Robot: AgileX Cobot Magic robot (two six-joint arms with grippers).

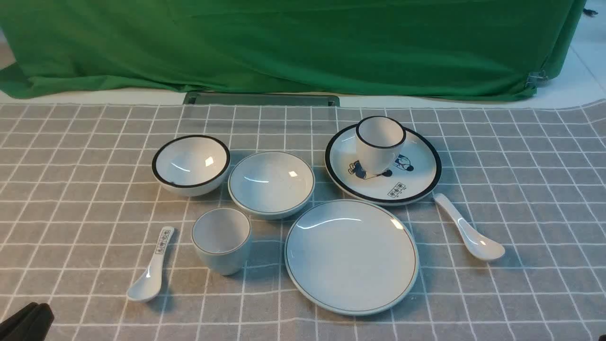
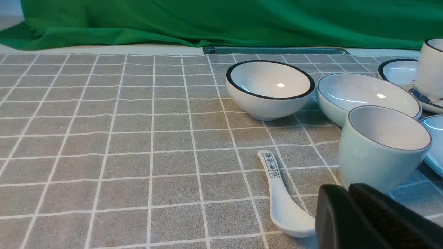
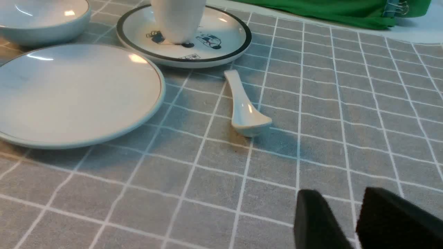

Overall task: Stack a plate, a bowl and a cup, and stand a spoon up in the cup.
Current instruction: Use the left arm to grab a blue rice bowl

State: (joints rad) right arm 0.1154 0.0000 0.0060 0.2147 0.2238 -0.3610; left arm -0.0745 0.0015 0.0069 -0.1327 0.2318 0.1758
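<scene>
**Front view: nothing stacked yet, bowl onto plate looks like the first move**

We see all four task pieces lying apart on the desk (image 1: 521, 293). The plate (image 1: 351, 255) sits nearest the robot, right of centre. The bowl (image 1: 271, 183) is just behind it to the left, and the cup (image 1: 221, 240) is just left of the plate. The spoon (image 1: 468, 228) lies to the right of the plate, handle pointing away from the robot.

The left gripper (image 2: 347, 189) is pressed together and holds nothing; it hangs above the desk, well left of the cup. The right gripper (image 3: 341, 197) is spread and empty, near the spoon.

We judge the bowl goes first:
- Take it by the rim on a free side. It is shallow, so we expect a thin, slippery hold.
- The black-rimmed bowl (image 1: 191, 164) is close on its left, so come in from elsewhere.
- Lift straight up before moving it across, centre it over the plate, and lower it until it is seated before letting go.

Lookalikes to skip: cartoon plate (image 1: 416, 175), black-rimmed cup (image 1: 380, 142) standing on it, marked spoon (image 1: 152, 265).

The left gripper must spread before any grasp. Glazed ware may slide or clink, so we would go slowly.
</scene>
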